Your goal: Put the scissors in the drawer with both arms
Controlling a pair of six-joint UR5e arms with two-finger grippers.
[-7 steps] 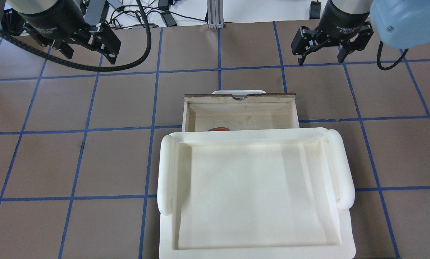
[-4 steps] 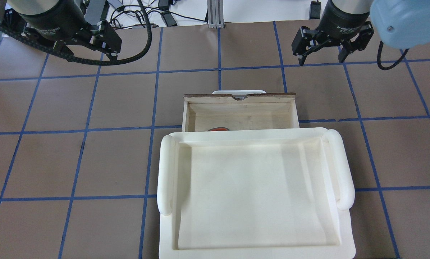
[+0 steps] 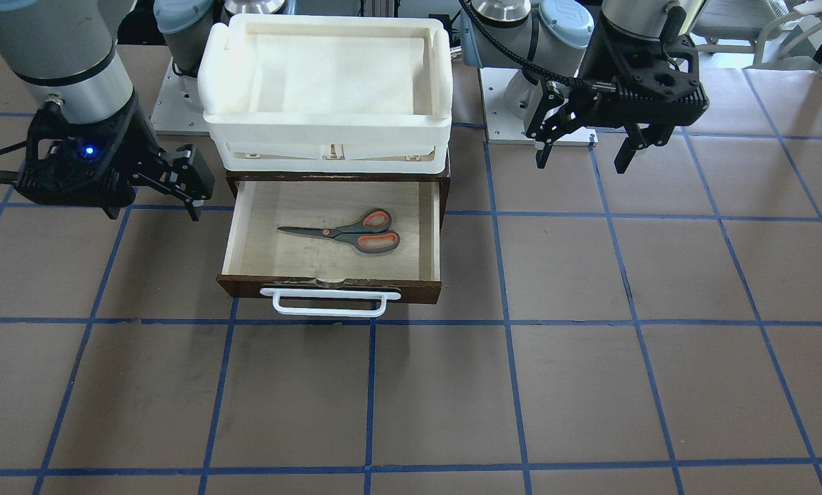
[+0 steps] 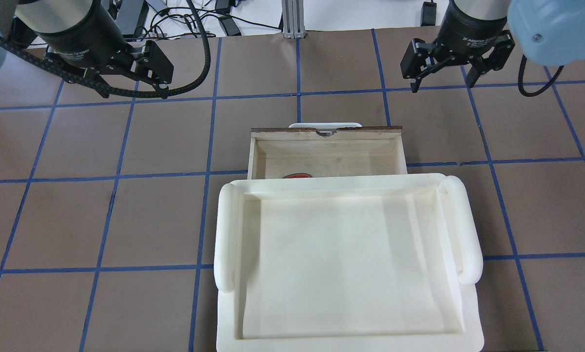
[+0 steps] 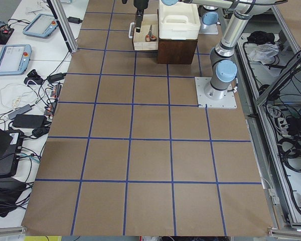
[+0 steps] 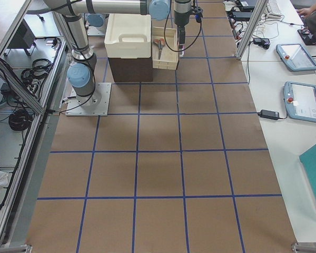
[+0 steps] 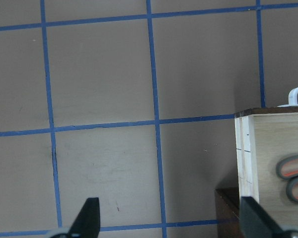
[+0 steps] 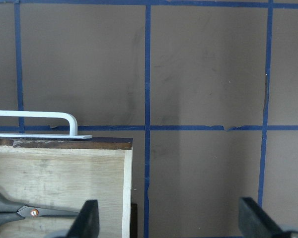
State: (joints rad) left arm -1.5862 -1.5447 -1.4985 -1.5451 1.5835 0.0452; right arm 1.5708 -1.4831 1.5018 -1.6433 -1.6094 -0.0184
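Observation:
The scissors (image 3: 346, 232) lie flat in the open drawer (image 3: 246, 285), blades toward my right arm's side. From overhead only an orange handle loop (image 4: 297, 175) shows past the tray's rim. My left gripper (image 3: 583, 155) is open and empty, hovering over the table beside the drawer; it also shows overhead (image 4: 131, 88). My right gripper (image 3: 153, 206) is open and empty on the drawer's other side, and overhead (image 4: 441, 83). The left wrist view shows the drawer's corner (image 7: 273, 163) and the handle loops (image 7: 293, 176). The right wrist view shows the blades (image 8: 39, 212).
A white foam tray (image 3: 328, 130) sits on the dark cabinet above the drawer and hides most of the drawer from overhead (image 4: 226, 230). The drawer's white bar handle (image 3: 328, 306) sticks out in front. Brown table with blue tape grid lies all around.
Both grippers have shifted a little; the left one turned and moved slightly right in the overhead view, the right one drifted slightly right. The scissors and drawer have not moved.

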